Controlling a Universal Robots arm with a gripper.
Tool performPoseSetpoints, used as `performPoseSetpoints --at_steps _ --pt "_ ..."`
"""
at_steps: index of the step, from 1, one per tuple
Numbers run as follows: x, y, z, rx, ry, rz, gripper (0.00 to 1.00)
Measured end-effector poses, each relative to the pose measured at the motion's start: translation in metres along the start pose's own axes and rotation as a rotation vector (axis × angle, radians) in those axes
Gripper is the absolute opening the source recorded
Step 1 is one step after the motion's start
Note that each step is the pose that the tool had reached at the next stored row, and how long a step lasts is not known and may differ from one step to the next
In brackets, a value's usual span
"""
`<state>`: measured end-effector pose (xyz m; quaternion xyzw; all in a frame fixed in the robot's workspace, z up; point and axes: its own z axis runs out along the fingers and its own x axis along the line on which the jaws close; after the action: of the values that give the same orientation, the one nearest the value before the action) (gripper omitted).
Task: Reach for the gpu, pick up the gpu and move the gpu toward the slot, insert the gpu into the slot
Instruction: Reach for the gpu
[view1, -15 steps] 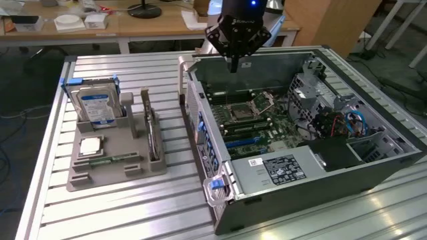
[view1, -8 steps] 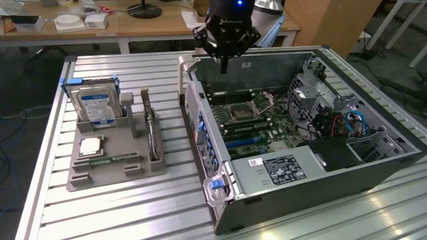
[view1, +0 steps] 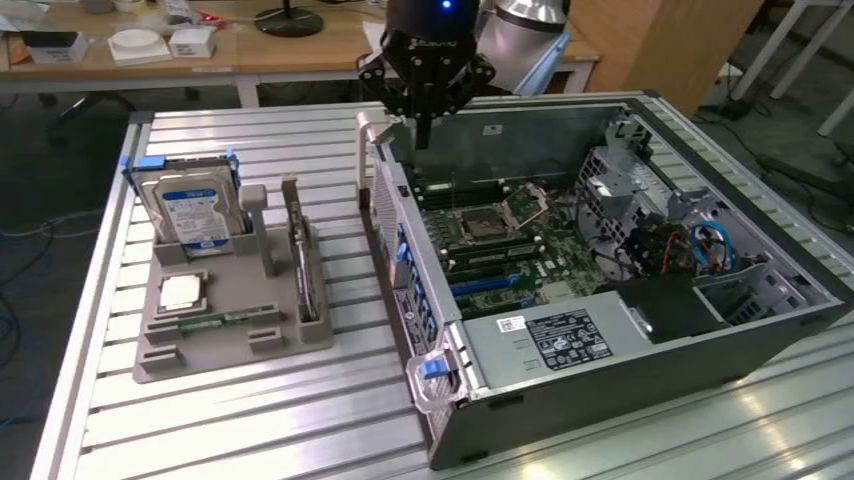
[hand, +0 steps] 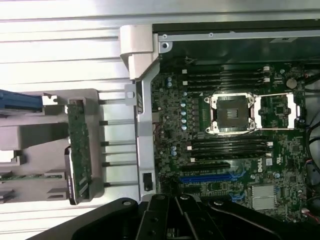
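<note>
Gpu (view1: 307, 278), a thin dark brownish-green card, stands edgewise in a matte grey holder (view1: 200, 360); black end effector (view1: 422, 138), pinched narrow and empty, at its one o'clock.

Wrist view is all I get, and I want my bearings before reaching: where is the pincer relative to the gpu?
Observer: The pincer hangs above a corner of the open computer case, apart from the gpu, which stands toward the exterior view's left.
Operator: What's beside the gpu?
Observer: A hard drive stands upright in the same grey holder, farther toward the exterior view's left.
Operator: Anything else there?
Observer: A processor chip lies flat in the holder, nearer the camera than the drive.
</note>
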<state>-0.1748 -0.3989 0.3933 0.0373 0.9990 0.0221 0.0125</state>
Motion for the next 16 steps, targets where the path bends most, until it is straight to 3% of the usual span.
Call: performPoseSetpoints --at_steps 16 --pt "0.05 -0.0037 -0.0013 0.0001 0.0001 0.0 0.1"
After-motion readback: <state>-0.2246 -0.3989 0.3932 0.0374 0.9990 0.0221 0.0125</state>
